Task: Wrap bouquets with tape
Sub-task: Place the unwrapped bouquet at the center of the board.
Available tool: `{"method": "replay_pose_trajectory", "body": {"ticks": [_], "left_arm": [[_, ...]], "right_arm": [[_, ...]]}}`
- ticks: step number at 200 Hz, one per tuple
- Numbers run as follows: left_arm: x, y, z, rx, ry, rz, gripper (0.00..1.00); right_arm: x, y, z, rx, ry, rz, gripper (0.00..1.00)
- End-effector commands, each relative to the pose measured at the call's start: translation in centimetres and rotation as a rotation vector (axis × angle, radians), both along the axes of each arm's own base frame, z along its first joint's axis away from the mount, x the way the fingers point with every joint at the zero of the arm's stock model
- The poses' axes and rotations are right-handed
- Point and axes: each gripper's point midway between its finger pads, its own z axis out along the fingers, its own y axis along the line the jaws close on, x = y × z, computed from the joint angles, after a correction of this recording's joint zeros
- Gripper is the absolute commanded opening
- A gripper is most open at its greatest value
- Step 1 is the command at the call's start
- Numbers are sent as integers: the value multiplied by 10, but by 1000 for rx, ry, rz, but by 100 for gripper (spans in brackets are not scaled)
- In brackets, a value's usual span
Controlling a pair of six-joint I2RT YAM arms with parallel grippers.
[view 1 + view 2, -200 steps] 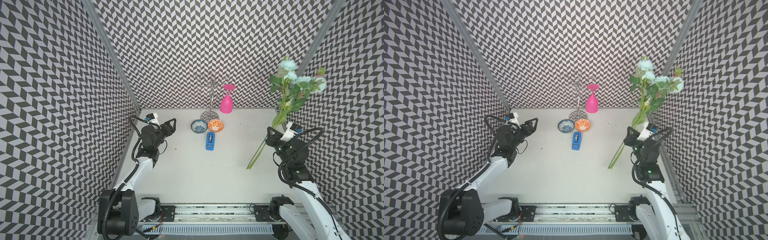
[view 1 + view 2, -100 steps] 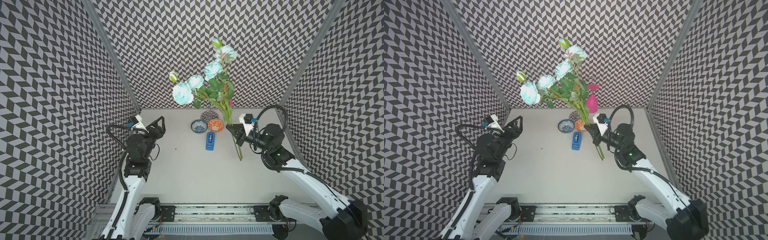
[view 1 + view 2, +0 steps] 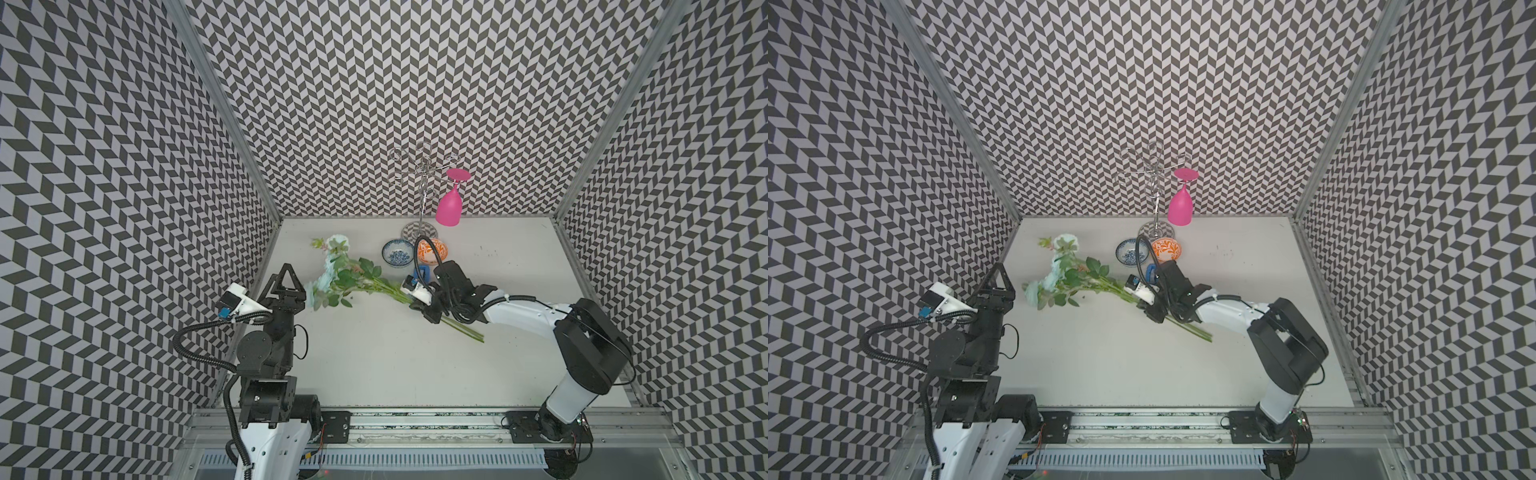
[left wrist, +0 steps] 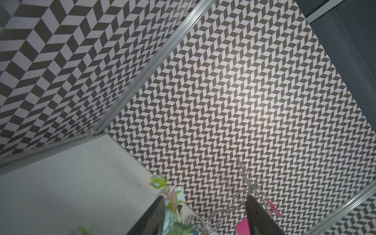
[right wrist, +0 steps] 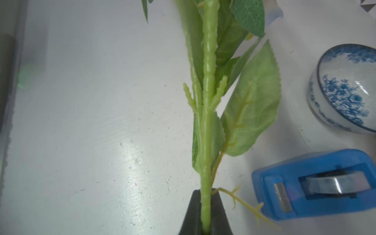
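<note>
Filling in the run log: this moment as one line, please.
right gripper: shut on bouquet stems | left gripper: open, empty | tape: on table beside stems | wrap: not started

The bouquet [image 3: 357, 282] stretches from the table's [image 3: 519, 257] middle toward its left edge, blooms leftmost. Just behind its stems sits the tape [image 3: 423, 273]; behind that, the left bowl [image 3: 397, 252] and right bowl [image 3: 438, 249] side by side; then the rack [image 3: 419, 229] at the back edge, a glass [image 3: 449, 205] hanging on its right
</note>
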Motion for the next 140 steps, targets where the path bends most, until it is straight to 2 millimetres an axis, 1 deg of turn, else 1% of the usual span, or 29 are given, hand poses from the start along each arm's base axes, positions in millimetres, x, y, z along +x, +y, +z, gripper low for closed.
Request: {"method": "replay_pose_trajectory", "body": {"ticks": [1,4,6,10,23,33,50,69,88,92,98,120,140], "left_arm": [[18,0,-7,10,48,-1,65],[19,-2,-5,9,47,-9,65],[27,-3,-11,9,75,-15,65],[34,-5,-16,8,98,-28,65],[50,-11,-24,7,146,-59,65],[61,-14,-30,8,176,-78,65],[74,-16,-39,-2,208,-88,65],[82,-16,-47,-18,216,-94,64],[88,-16,-50,-30,216,-90,64],[89,-16,-51,-32,217,-90,65],[90,-15,-52,-33,219,-85,65],[95,-13,-54,-39,223,-76,65],[102,-15,-55,-40,234,-85,64]], "right_arm": [[6,11,-13,-97,-112,84,0],[6,11,-16,-106,-117,97,0],[4,11,-18,-112,-120,106,0],[2,12,-22,-122,-130,126,0],[-8,12,-34,-153,-173,200,0],[-12,10,-39,-172,-210,229,0],[-16,8,-45,-188,-224,249,0],[-19,4,-55,-207,-234,268,0],[-20,2,-62,-223,-250,266,7],[-21,2,-62,-222,-251,268,10],[-21,2,-62,-218,-251,268,20],[-22,4,-59,-209,-244,265,33],[-23,5,-54,-199,-247,270,36]]}}
